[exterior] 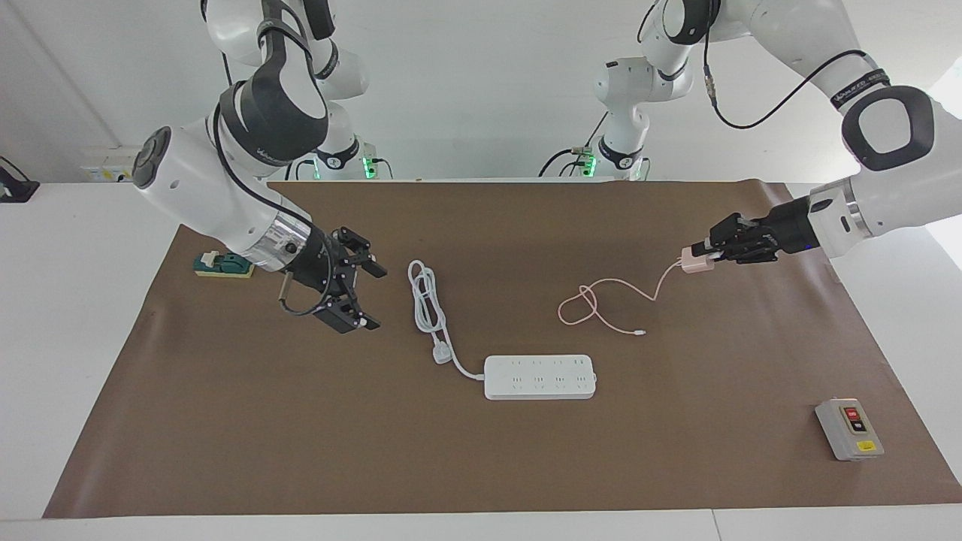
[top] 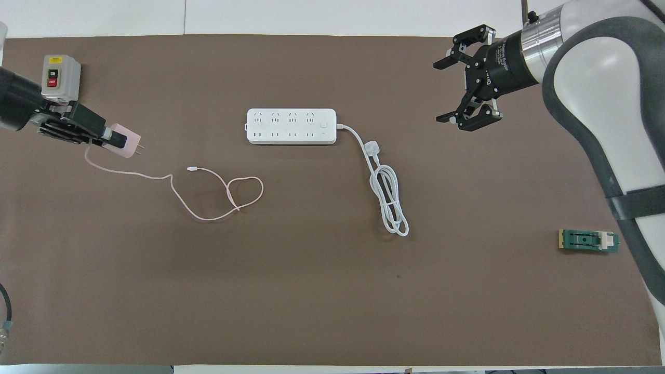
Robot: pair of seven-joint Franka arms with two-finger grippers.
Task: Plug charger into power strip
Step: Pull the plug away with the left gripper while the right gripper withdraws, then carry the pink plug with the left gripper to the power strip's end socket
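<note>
My left gripper [exterior: 703, 252] clamps the pale pink cube charger [exterior: 693, 261], airborne toward the left arm's end from the long white power strip [exterior: 539, 376]; right gripper [exterior: 359, 292] hangs wide open, empty; next, bring prongs over a socket.

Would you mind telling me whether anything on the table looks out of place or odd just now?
Nothing is spilled or damaged. The one oddity: the charger is held in the left hand well off toward that arm's end of the table, away from the power strip, its prongs bare.

Two glossy white jointed arms [exterior: 195, 188] with dark grey joint covers are fitted with black cables and black two-finger grippers [exterior: 361, 293].
</note>
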